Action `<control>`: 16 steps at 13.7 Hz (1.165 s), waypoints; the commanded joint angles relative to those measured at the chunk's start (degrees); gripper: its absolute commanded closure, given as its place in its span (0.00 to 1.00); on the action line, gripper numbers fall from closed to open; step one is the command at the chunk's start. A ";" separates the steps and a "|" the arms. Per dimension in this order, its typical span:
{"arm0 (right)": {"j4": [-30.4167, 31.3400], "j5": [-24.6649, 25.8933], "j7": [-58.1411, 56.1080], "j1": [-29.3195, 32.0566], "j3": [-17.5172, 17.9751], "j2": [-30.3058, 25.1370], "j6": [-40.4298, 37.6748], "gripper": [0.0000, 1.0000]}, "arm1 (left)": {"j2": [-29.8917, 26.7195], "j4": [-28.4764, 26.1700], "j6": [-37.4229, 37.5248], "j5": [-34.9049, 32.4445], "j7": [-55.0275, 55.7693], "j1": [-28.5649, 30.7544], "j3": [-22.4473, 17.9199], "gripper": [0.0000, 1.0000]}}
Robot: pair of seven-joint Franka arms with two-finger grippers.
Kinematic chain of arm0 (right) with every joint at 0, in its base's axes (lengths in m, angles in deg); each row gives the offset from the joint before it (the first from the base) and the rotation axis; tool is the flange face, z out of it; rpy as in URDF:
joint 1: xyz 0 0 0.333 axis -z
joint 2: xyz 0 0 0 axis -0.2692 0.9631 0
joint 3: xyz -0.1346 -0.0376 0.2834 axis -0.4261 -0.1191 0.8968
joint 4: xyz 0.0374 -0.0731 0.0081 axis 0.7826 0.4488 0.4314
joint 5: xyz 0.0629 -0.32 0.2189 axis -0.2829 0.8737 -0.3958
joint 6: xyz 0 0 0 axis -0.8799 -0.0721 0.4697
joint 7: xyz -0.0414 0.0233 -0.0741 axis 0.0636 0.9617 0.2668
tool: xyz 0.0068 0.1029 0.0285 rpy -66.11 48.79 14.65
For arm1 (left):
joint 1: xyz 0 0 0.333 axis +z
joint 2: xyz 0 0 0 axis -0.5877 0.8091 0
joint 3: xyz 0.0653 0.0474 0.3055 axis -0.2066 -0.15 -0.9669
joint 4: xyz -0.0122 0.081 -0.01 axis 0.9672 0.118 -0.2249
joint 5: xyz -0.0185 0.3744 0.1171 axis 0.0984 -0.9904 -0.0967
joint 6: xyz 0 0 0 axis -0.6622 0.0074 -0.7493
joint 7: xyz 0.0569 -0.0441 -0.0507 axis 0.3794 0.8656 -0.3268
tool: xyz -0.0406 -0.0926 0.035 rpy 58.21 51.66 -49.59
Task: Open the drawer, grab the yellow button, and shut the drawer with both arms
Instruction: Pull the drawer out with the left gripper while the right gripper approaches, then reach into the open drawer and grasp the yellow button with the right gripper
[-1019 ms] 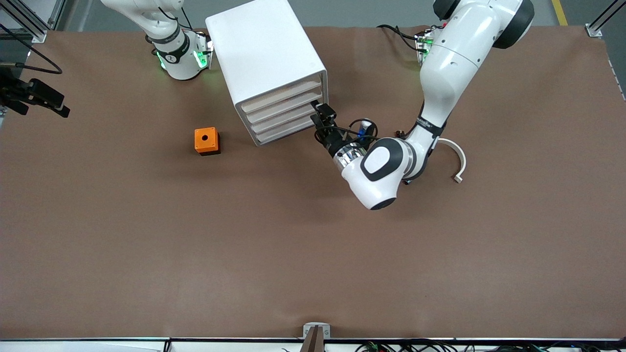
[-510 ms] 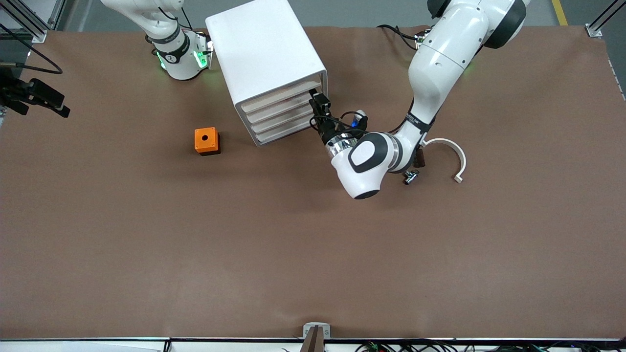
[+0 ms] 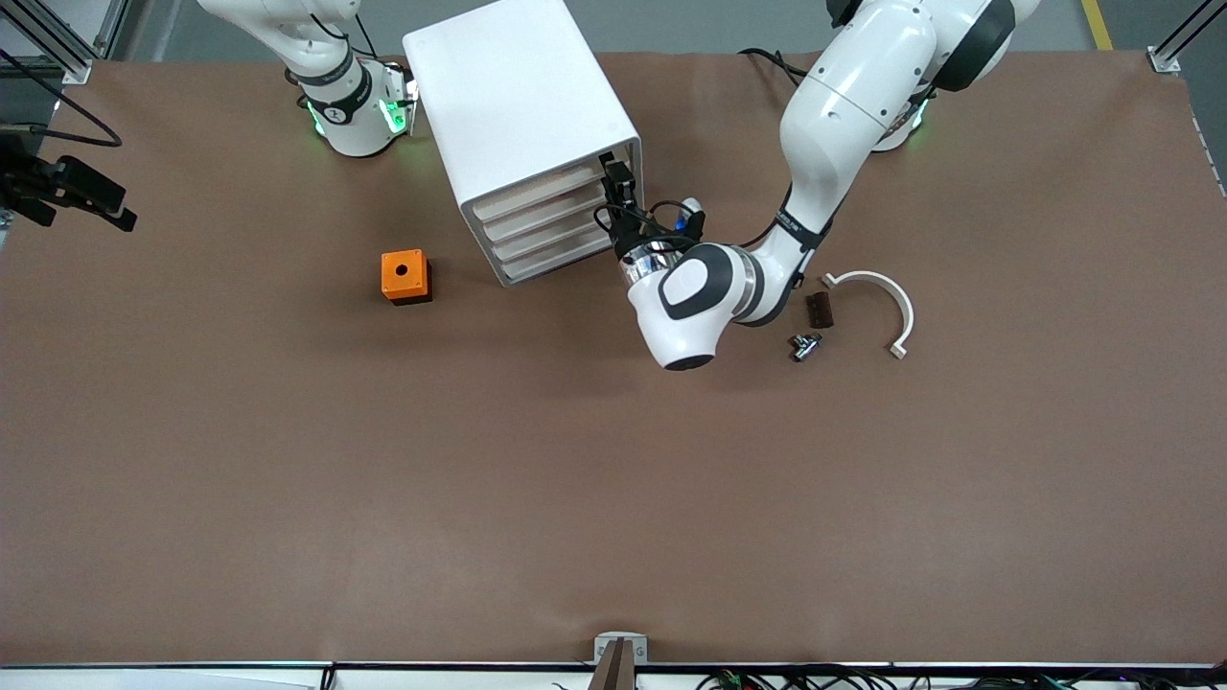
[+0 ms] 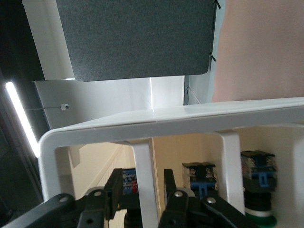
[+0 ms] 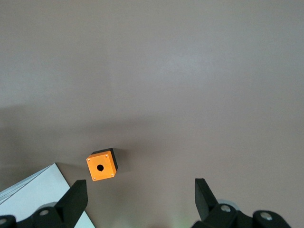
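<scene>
White drawer unit (image 3: 522, 134): left gripper (image 4: 141, 190) spread astride its post; right gripper (image 5: 140, 192) spread, button unseen.

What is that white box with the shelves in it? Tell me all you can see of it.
The drawer cabinet is a glossy white box, plastic by its look, standing on the brown table close to the right arm's base, turned at an angle. Its front shows open cream compartments with dividers between them. The left gripper is at the front's upper corner, its fingers astride a white bar. Through the front, small switch parts show inside.
</scene>
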 commanded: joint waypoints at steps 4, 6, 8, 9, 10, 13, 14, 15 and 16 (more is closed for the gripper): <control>-3.79 2.82 -1.31 0.81 0.61 12.17 0.41 0.00 | -0.15 -0.56 0.51 0.41 0.61 -1.12 -0.10 0.84; -5.12 4.60 -0.62 0.46 0.62 14.38 -0.21 0.00 | -0.15 -0.56 0.51 0.41 1.13 -1.03 -0.19 0.90; -4.86 3.73 7.50 -1.02 0.97 14.30 -0.90 0.00 | -0.15 -0.56 0.51 0.41 1.14 -0.94 -0.19 0.93; -4.77 2.85 13.48 -2.95 1.05 14.21 -2.04 0.00 | -0.15 -0.56 0.51 0.41 1.14 -0.94 -0.28 0.94; -4.59 1.27 17.63 -5.32 0.97 13.95 -2.23 0.00 | -0.15 -0.48 0.51 0.41 1.14 -0.77 -0.28 0.94; -4.33 -4.18 34.58 -12.69 0.97 13.07 -1.70 0.00 | -0.06 -0.39 0.42 0.41 0.96 -0.16 -0.80 0.94; -4.33 -4.36 39.68 -15.94 0.97 13.07 -0.92 0.00 | 0.02 -0.30 0.33 0.41 0.96 0.63 -0.98 0.94; -4.33 -4.54 44.52 -18.85 0.97 13.07 0.74 0.00 | 0.11 -0.30 0.07 0.50 0.96 1.68 -0.98 0.94; -4.24 -4.54 49.96 -22.01 0.97 13.24 1.98 0.00 | 0.11 -0.30 -0.02 0.50 0.88 2.39 -0.98 0.94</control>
